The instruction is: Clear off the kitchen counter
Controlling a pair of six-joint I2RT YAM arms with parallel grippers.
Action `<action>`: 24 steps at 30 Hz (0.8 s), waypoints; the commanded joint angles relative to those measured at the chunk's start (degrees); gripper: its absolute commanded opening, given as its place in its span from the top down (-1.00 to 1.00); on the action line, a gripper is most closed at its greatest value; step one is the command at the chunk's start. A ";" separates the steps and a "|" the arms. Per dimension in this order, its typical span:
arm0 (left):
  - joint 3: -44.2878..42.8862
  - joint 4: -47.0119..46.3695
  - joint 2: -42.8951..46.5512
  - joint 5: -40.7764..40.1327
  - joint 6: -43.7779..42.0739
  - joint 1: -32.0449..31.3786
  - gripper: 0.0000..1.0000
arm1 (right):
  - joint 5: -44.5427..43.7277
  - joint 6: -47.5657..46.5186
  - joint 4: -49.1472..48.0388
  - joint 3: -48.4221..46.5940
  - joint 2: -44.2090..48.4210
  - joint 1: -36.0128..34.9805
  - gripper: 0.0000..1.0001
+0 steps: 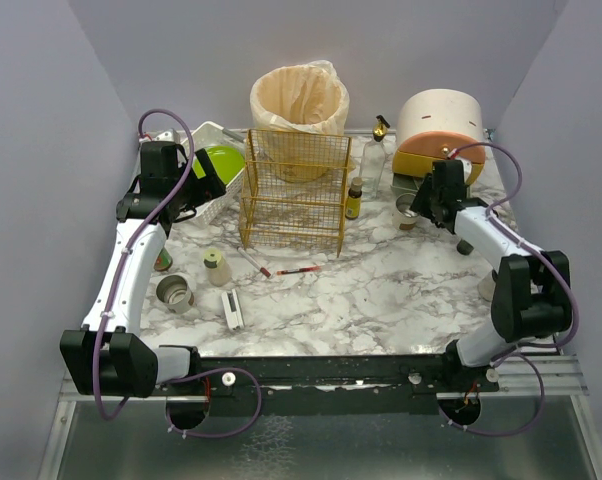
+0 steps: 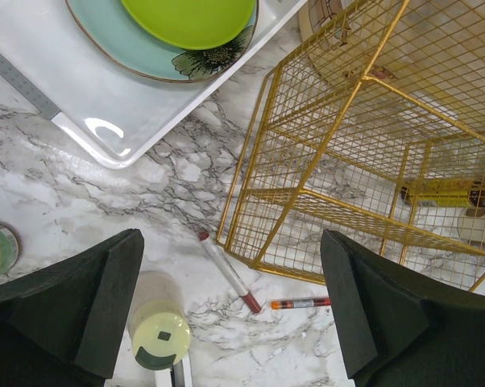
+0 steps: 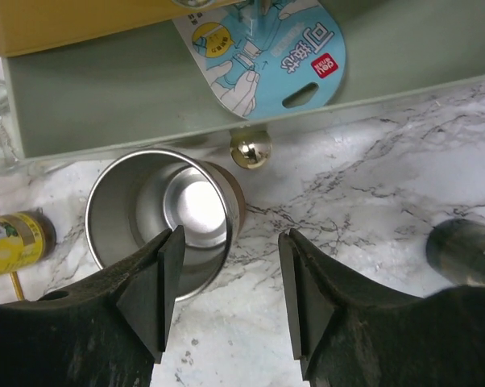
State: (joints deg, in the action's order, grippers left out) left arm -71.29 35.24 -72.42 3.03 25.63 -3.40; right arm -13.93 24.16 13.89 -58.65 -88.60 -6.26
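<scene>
Just in front of the gold wire rack (image 1: 294, 190), the kitchen counter (image 1: 381, 300) carries loose small stuff: a white slab (image 1: 233, 309), an open tin (image 1: 175, 293), a pale-lidded jar (image 1: 217, 267) and a reddish pen (image 1: 298, 270). Left of the rack, the left gripper (image 2: 230, 238) hangs above the marble by the corner of the dish tray (image 2: 89, 105). Its fingers are spread wide and hold nothing, so I'd guess it is parked clear of the work. Right of the rack, the right gripper (image 3: 230, 238) sits low over a steel cup (image 3: 158, 214), fingers apart. One is over the mouth and one outside, so the cup's wall lies between them, placed, I reckon, for a pinch on the rim, with nothing clamped yet. Behind the rack stands a lined bin (image 1: 299, 100), probably where the rubbish belongs.
</scene>
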 commanded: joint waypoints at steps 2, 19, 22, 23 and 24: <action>-0.94 -0.97 1.34 0.86 -0.73 -0.04 -0.98 | -0.35 1.19 -3.21 -2.95 -3.63 0.34 -0.07; 0.53 -1.05 2.28 1.36 -1.10 -0.03 -0.98 | -1.01 2.41 -3.97 -0.86 -6.59 0.37 0.68; 0.45 -1.14 2.19 1.16 -0.95 -0.03 -0.98 | -0.86 2.54 -4.22 -0.42 -6.08 0.36 0.80; 0.45 -1.13 2.11 1.19 -0.89 -0.01 -0.98 | -0.90 2.55 -4.04 -0.34 -5.78 0.37 0.83; 0.39 -1.14 2.03 1.30 -0.85 -0.02 -0.98 | -1.15 2.62 -3.73 -0.32 -5.05 0.33 0.86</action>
State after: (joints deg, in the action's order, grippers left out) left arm -71.33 35.18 -71.61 3.57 25.23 -3.40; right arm -13.93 26.04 11.03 -59.90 -94.35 -6.24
